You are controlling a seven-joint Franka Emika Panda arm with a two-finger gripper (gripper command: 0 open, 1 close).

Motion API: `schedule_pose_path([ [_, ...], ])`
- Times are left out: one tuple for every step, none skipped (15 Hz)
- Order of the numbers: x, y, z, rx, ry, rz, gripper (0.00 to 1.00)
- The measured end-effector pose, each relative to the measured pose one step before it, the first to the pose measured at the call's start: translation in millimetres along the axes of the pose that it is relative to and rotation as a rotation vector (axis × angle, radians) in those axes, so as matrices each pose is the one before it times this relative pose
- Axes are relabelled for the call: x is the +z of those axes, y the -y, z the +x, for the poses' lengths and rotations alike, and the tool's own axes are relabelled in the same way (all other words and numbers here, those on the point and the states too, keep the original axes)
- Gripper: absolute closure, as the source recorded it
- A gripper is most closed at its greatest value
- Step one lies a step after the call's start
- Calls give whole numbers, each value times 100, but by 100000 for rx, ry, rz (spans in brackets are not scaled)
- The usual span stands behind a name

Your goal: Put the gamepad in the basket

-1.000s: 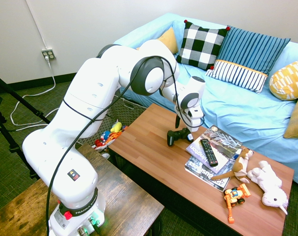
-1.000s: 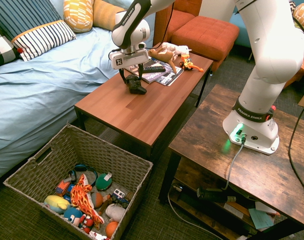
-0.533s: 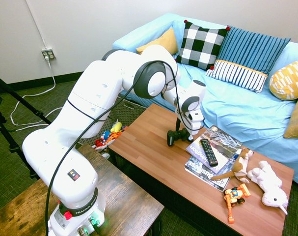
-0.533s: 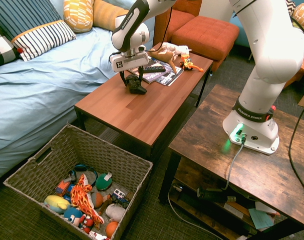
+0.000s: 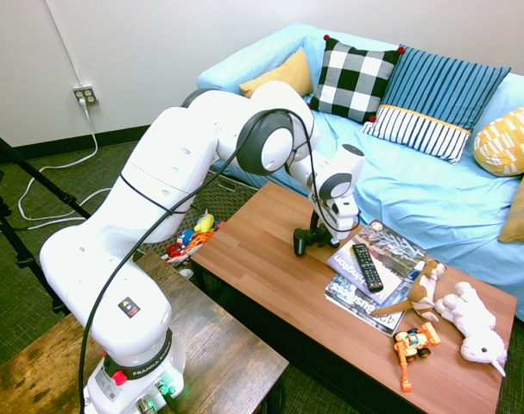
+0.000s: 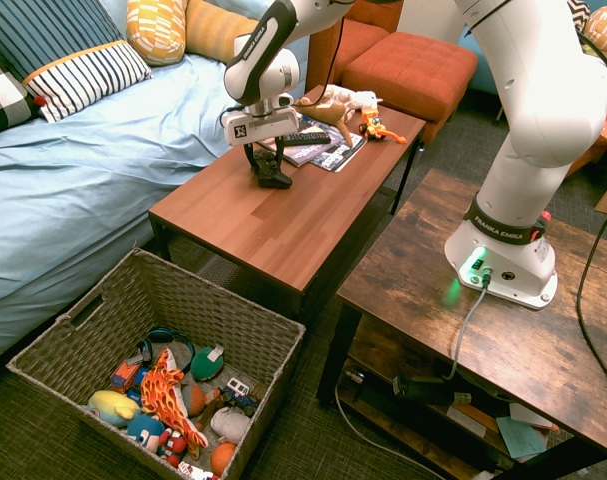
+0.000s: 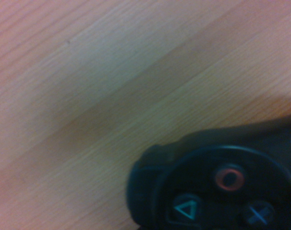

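Gamepad point(image 5: 306, 238) on table point(image 5: 262, 259), hand point(image 5: 315, 231) lowered over it.
Hand fingers straddle the gamepad; clamped or not, cannot tell. Basket point(image 6: 103, 310) on floor beside table, holding toys point(image 6: 168, 395).

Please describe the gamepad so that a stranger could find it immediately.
Look at the long reddish wooden coffee table in front of the blue sofa. The gamepad lies near its middle, under the white arm's gripper. Unlike the slim remote on the magazines, it has two curved handles.
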State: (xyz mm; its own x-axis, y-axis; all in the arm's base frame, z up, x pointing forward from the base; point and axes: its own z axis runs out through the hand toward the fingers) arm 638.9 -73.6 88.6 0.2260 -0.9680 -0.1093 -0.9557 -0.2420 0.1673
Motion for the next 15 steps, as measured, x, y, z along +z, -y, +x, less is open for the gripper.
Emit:
schedule_pose_path([
  [-22,10,13,-896,91,159,100],
  [-83,11,10,-1024,202,245,100],
  [-233,23,43,-1648,469,712,100],
  [-417,43,-9,-3158,-12,1197,100],
  [-544,54,-207,-3990,-415,1827,100],
  [-803,-9,-654,-4394,-670,2641,100],
  [-1148,-57,-1120,-3969,-756,2568,100],
  [-1354,-18,-1506,-3600,-732,1916,100],
  [-1494,103,-1863,-3198,-966,1841,100],
  [-1485,183,-2268,-3322,-1059,1443,100],
  [-1193,165,-2364,-3740,-1180,921,100],
  [-1010,95,-2478,-3733,-1161,450,100],
  [-936,219,-2618,-3734,-1880,118,100],
  [-965,568,-2720,-3387,-2150,-202,100],
  [-1061,1057,-2869,-3410,-2378,-308,100],
])
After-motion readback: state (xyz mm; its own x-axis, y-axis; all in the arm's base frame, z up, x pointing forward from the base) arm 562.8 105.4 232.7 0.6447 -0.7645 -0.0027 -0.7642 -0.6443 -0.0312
